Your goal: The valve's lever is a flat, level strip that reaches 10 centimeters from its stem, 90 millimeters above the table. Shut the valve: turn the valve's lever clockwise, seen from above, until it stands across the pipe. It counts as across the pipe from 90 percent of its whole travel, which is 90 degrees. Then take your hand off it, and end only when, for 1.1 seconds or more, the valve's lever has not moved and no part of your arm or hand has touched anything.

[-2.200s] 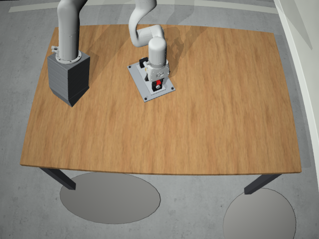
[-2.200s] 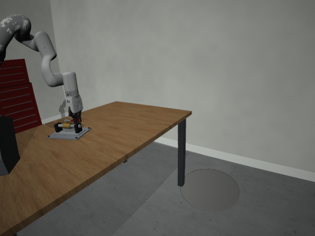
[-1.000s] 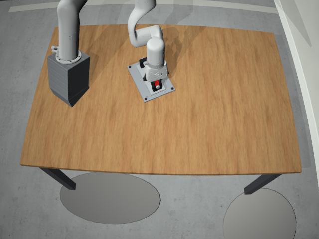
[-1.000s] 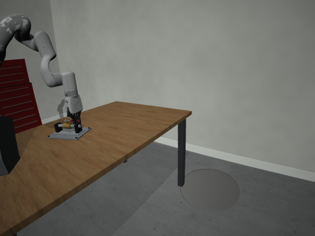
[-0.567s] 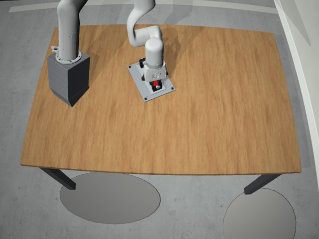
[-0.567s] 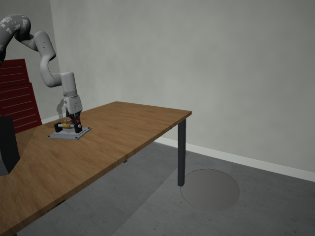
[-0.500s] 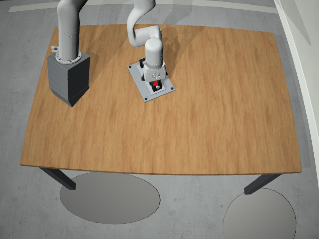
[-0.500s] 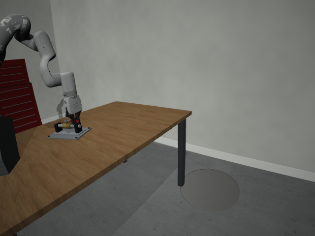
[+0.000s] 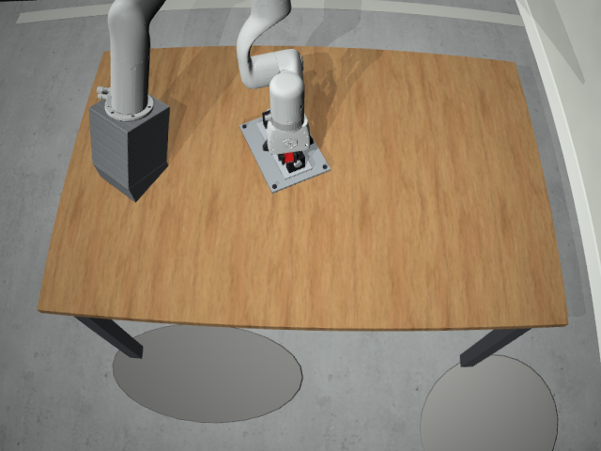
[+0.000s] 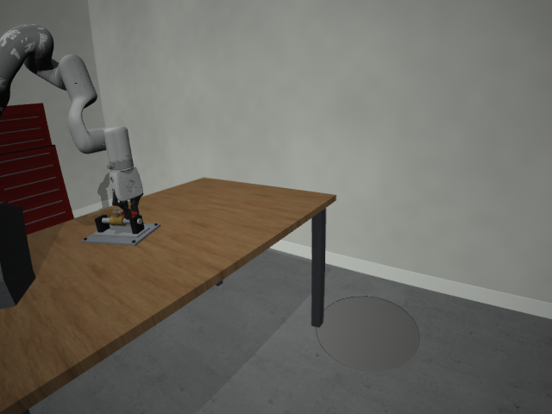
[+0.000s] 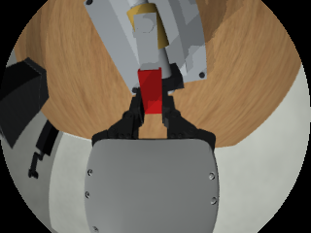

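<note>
From above, the white arm's wrist hides most of the black-fingered claw, which is clamped on the flat red lever of the valve; seen from the wrist, the strip shows from between the fingers up to the valve's grey stem. Just beyond the claw the grey pipe with its brass valve body lies on a grey bolted base plate on the wooden worktop. Well off to one side of the claw stands the arm's dark block pedestal, and a red drawer cabinet stands behind.
</note>
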